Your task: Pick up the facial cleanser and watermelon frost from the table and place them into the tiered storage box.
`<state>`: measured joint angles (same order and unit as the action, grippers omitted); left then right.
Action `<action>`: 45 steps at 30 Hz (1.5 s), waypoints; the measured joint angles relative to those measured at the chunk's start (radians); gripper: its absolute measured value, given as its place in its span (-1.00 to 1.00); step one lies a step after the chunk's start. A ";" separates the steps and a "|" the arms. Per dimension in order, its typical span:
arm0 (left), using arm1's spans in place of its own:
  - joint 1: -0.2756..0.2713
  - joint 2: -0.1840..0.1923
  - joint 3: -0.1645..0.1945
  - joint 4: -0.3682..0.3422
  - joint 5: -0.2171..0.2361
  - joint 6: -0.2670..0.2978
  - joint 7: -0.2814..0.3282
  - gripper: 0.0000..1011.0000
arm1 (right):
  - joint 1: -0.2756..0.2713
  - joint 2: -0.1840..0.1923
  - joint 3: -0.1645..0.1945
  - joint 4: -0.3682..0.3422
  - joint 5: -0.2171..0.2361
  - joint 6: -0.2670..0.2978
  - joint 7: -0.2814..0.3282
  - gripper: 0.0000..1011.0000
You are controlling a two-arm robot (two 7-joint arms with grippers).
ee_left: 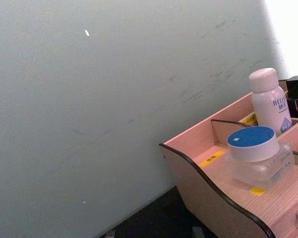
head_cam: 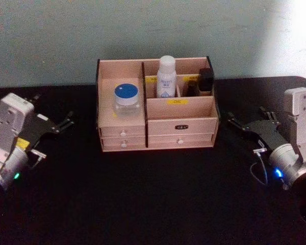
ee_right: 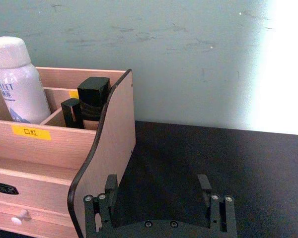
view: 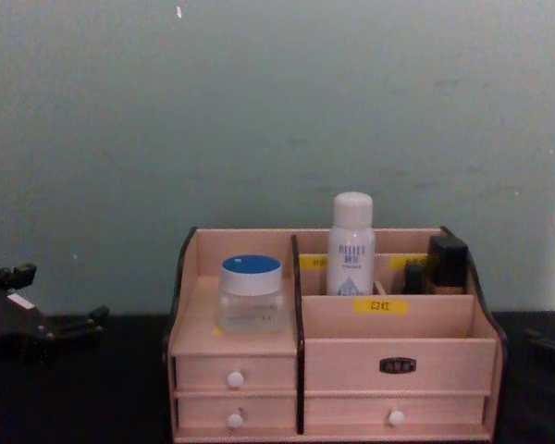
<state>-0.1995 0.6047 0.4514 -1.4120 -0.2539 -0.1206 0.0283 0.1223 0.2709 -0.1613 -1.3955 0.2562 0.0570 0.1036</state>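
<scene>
The cleanser point(head_cam: 167, 76) stands upright in a rear compartment of the box point(head_cam: 181, 125); the jar point(head_cam: 127, 98) sits on the left shelf. Left gripper point(head_cam: 66, 121) and right gripper point(head_cam: 233, 122) flank the box, jaws spread (both empty). Risk: a careless retraction could clip the box's side.

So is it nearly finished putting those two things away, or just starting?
It looks finished. The bottle stands upright in a back compartment of the box, and the jar sits on the box's left shelf. Nothing is in hand: the left tool and the right tool are held open above the table either side.
</scene>
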 joint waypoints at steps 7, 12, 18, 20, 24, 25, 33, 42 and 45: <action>0.000 0.000 0.000 0.000 0.000 0.000 0.000 0.98 | 0.000 0.000 0.000 0.000 0.000 0.000 0.000 0.98; 0.000 0.000 0.000 0.000 0.000 0.000 0.000 0.98 | 0.000 0.000 0.000 0.000 0.000 0.000 0.000 0.98; 0.000 0.000 0.000 0.000 0.000 0.000 0.000 0.98 | 0.000 0.000 0.000 0.000 0.000 0.000 0.000 0.98; 0.000 0.000 0.000 0.000 0.000 0.000 0.000 0.98 | 0.000 0.000 0.000 0.000 0.000 0.000 0.000 0.98; 0.000 0.000 0.000 0.000 0.000 0.000 0.000 0.98 | 0.000 0.000 0.000 0.000 0.000 0.000 0.000 0.98; 0.000 0.000 0.000 0.000 0.000 0.000 0.000 0.98 | 0.000 0.000 0.000 0.000 0.000 0.000 0.000 0.98; 0.000 0.000 0.000 0.000 0.000 0.000 0.000 0.98 | 0.000 0.000 0.000 0.000 0.000 0.000 0.000 0.98; 0.000 0.000 0.000 0.000 0.000 0.000 0.000 0.98 | 0.000 0.000 0.000 0.000 0.000 0.000 0.000 0.98; 0.000 0.000 0.000 0.000 0.000 0.000 0.000 0.98 | 0.000 0.000 0.000 0.000 0.000 0.000 0.000 0.98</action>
<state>-0.1996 0.6047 0.4513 -1.4120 -0.2539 -0.1205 0.0283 0.1223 0.2709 -0.1612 -1.3954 0.2563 0.0571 0.1036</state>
